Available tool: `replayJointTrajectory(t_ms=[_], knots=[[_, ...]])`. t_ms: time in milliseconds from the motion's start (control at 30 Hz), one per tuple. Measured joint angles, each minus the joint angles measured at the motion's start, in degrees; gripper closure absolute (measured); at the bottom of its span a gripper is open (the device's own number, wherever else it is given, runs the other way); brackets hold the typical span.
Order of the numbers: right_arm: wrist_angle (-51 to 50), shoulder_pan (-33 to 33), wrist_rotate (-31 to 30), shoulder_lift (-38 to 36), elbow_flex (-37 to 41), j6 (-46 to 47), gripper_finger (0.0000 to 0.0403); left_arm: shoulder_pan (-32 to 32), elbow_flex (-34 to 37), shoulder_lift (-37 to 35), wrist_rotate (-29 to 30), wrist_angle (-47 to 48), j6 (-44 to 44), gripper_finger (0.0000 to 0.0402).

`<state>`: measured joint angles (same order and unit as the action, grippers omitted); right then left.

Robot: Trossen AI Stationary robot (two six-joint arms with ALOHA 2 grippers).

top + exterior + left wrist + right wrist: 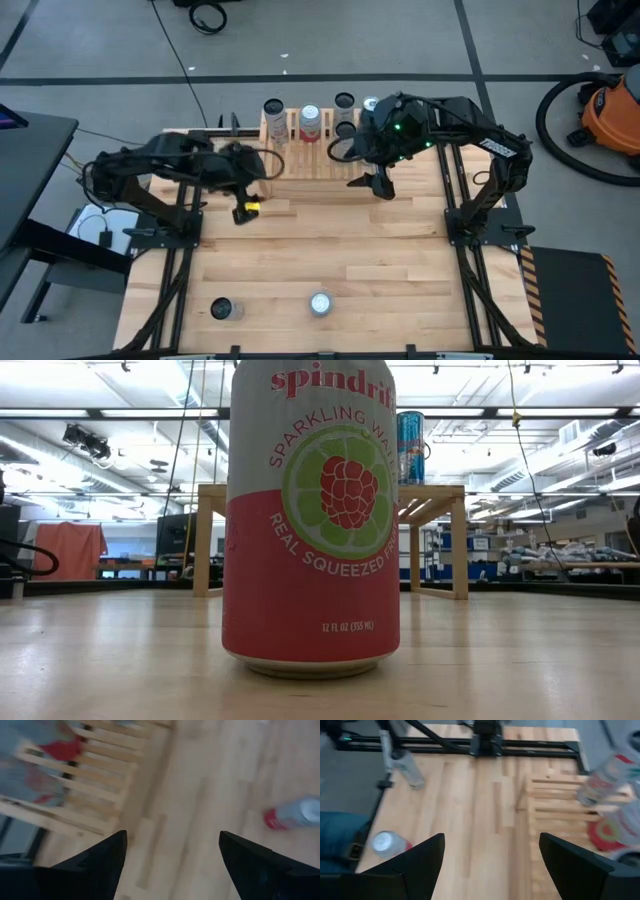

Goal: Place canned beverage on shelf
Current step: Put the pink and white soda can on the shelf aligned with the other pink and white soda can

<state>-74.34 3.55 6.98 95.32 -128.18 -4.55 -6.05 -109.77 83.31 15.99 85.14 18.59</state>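
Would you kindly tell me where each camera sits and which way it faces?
High: overhead, straight down; both arms, shelf.
Low: table height, level; pink can fills it, no arms.
Left wrist: past its own open fingers at the shelf.
Right wrist: past its own open fingers at table, shelf.
Shared: shelf, all four.

We see the pale slatted shelf [300,150] at the far edge, cans on it; a pink can [320,303] upright near us.

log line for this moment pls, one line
pale slatted wooden shelf at far edge: cans on it | left gripper open, empty | right gripper open, empty | pink-and-grey raspberry-lime can on table near edge
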Motion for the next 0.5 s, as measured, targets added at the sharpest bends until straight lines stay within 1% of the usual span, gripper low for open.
replayJointTrajectory(t_ms=[67,167,300,367,500], knots=[[-0.9,-0.8,-3.6,-0.3,0.0,1.3,0.0068,-0.4,2.0,0.0,-1.9,-0.8,-0.7,0.0083],[-3.3,-1.9,-7.2,-0.8,0.0,2.7,0.0068,-1.2,4.8,0.0,-1.3,-2.7,-0.8,0.0083],[-6.4,-4.3,-8.0,-1.9,0.0,5.2,0.0068,-2.9,8.6,0.0,-0.8,-8.4,-0.9,0.0083],[-6.8,-5.9,-8.6,-3.0,0.0,6.6,0.0068,-4.0,9.5,0.0,-0.1,-8.9,-1.2,0.0083],[-6.8,-9.6,-13.5,-6.5,0.0,10.0,0.0068,-5.9,11.3,-0.9,3.5,-8.6,-0.5,0.0083]])
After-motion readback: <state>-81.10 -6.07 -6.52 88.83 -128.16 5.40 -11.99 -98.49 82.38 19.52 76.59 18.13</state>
